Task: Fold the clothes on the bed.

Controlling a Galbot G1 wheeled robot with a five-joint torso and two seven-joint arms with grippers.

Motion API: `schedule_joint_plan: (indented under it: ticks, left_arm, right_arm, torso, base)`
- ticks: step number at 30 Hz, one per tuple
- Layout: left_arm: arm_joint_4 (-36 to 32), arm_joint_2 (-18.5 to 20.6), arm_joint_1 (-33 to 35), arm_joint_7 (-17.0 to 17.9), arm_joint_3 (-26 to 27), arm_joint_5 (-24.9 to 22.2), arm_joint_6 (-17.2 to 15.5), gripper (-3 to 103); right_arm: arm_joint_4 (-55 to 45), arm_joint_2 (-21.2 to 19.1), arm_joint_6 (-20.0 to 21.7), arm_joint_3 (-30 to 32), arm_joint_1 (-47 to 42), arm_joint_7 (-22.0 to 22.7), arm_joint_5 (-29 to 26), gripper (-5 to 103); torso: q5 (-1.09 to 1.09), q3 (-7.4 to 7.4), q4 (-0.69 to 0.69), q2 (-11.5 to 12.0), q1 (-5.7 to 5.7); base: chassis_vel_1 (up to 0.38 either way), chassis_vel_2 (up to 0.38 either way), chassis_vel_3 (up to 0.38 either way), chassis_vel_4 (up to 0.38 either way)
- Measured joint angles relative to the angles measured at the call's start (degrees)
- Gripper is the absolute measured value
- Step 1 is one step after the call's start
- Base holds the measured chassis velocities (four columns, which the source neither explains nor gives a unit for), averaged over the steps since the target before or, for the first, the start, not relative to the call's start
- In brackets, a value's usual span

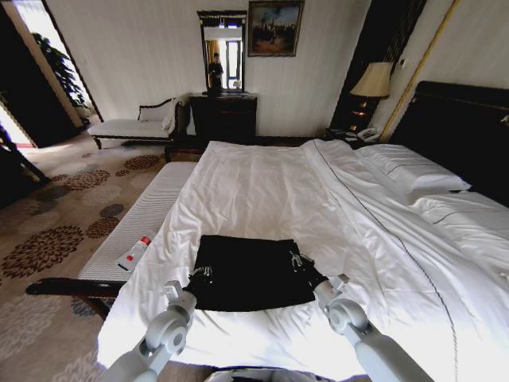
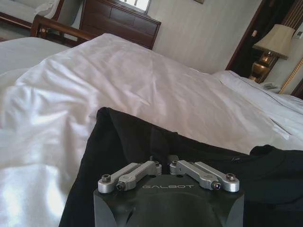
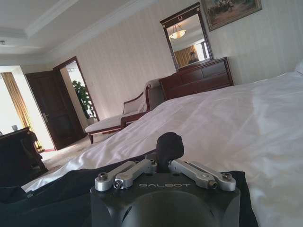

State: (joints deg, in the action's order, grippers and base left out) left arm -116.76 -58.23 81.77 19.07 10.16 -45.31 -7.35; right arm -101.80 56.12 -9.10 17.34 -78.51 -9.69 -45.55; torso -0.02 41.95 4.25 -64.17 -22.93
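Head view: clothes (image 1: 250, 272) lie folded, black rectangle.

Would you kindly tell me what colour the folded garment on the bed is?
Black; the garment shows best in the head view, against the white bed.

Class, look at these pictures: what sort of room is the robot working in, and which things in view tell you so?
Most likely a hotel bedroom: a large bed with white sheets, a bedside lamp, and a dark dresser under a mirror.
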Motion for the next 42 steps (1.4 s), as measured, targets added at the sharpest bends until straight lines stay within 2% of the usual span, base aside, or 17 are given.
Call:
schedule_joint_plan:
  ticks: [5, 12, 17, 29, 30, 32, 33, 34, 37, 38, 40, 41, 42]
  left_arm:
    - [-1.1, 0.1, 2.7, -0.1, 1.3, 1.2, 0.0, 1]
    - [-1.9, -1.2, 7.7, -1.2, 1.7, 5.8, 0.0, 1]
    - [-1.5, -1.9, 8.5, -1.6, 1.1, 8.1, -0.1, 1]
    - [-0.8, -1.0, 9.8, -1.2, 0.9, 9.5, -1.1, 1]
    - [-0.8, -1.0, 9.9, -0.9, 1.0, 9.3, -1.3, -1]
    - [-1.1, -0.9, 10.3, -0.3, 1.3, 9.0, -1.8, 2]
    - [-1.3, -0.6, 10.6, -0.1, 1.5, 8.8, -2.0, 7]
    - [-1.3, -0.6, 10.6, -0.1, 1.5, 8.8, -2.0, 7]
    - [-3.1, 0.4, 13.1, -0.1, 3.3, 9.3, -2.5, 24]
    - [-3.1, 0.4, 13.1, -0.1, 3.3, 9.3, -2.5, 24]
    - [-4.5, 0.5, 15.4, -0.5, 4.2, 10.8, -2.7, 34]
    - [-5.0, 0.5, 16.4, -0.7, 4.4, 11.5, -2.7, 40]
    - [-5.6, 0.4, 17.4, -0.8, 4.6, 12.2, -2.7, 40]
  right_arm:
    - [-0.4, 0.3, -0.9, 1.2, -3.7, -0.8, 0.8, 1]
    - [-1.1, 1.0, -1.5, 1.9, -6.1, -1.2, 2.1, 1]
    - [0.4, 1.3, -2.1, 2.3, -6.7, -1.2, 3.5, 1]
    - [1.7, 1.2, -3.8, 3.5, -9.1, -1.3, 5.2, 1]
    - [1.7, 1.2, -3.8, 3.6, -9.4, -1.4, 5.3, -2]
    - [1.4, 1.2, -3.8, 3.7, -10.1, -1.6, 5.7, 7]
    - [1.0, 1.2, -3.8, 3.8, -10.5, -1.7, 5.9, 7]
    - [1.0, 1.2, -3.8, 3.8, -10.5, -1.7, 5.9, 7]
    - [-0.4, 2.0, -4.6, 4.1, -13.1, -1.9, 9.4, 24]
    - [-0.4, 2.0, -4.6, 4.1, -13.1, -1.9, 9.4, 24]
    - [-1.0, 2.6, -5.3, 4.5, -14.7, -1.9, 10.9, 35]
    - [-1.4, 2.8, -5.4, 4.8, -15.3, -1.9, 11.1, 35]
    - [-1.9, 3.0, -5.6, 5.3, -15.9, -1.9, 11.2, 40]
  torso:
    - [0.01, 0.01, 0.01, 0.0, -0.02]
    - [0.01, 0.0, 0.0, 0.0, -0.01]
    - [0.02, 0.01, 0.0, 0.0, -0.01]
    - [0.01, 0.01, 0.01, 0.0, -0.01]
    - [0.01, 0.01, 0.01, 0.0, -0.01]
    - [0.0, 0.01, 0.01, 0.0, -0.01]
    - [0.0, 0.01, 0.01, 0.0, -0.01]
    - [0.0, 0.01, 0.01, 0.0, -0.01]
    - [0.01, 0.0, 0.01, 0.0, -0.01]
    - [0.01, 0.0, 0.01, 0.0, -0.01]
    - [0.01, 0.01, 0.01, 0.0, -0.01]
    - [0.01, 0.0, 0.01, 0.0, -0.01]
    - [0.01, 0.0, 0.01, 0.0, 0.0]
  base:
    - [0.0, 0.0, 0.0, 0.0]
    - [0.0, 0.0, 0.0, 0.0]
    - [0.0, 0.0, 0.0, 0.0]
    - [0.0, 0.0, 0.0, 0.0]
    - [0.0, 0.0, 0.0, 0.0]
    - [0.0, 0.0, 0.0, 0.0]
    - [0.0, 0.0, 0.0, 0.0]
    - [0.0, 0.0, 0.0, 0.0]
    - [0.0, 0.0, 0.0, 0.0]
    - [0.0, 0.0, 0.0, 0.0]
    - [0.0, 0.0, 0.0, 0.0]
    - [0.0, 0.0, 0.0, 0.0]
    - [0.0, 0.0, 0.0, 0.0]
